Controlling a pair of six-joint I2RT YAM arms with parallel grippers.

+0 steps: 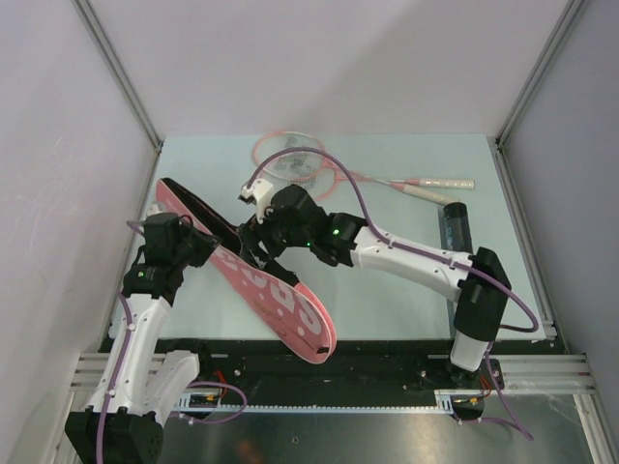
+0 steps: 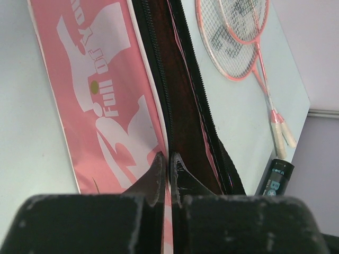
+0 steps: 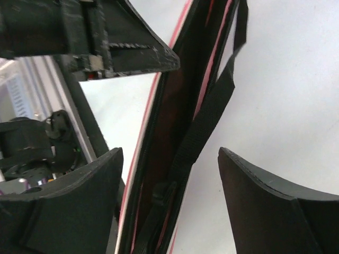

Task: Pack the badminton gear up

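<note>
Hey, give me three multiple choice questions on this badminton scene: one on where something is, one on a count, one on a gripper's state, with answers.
1. The rackets lie: A inside the bag; B at the table's far side; C beside the arm bases.
2. Rackets in view: A one; B three; C two.
3. The left gripper is: A shut on the bag's edge; B wide open; C shut on a racket.
Answers: B, they rest beyond the bag; C, two pink frames overlap; A, its jaws pinch the pink edge.
</note>
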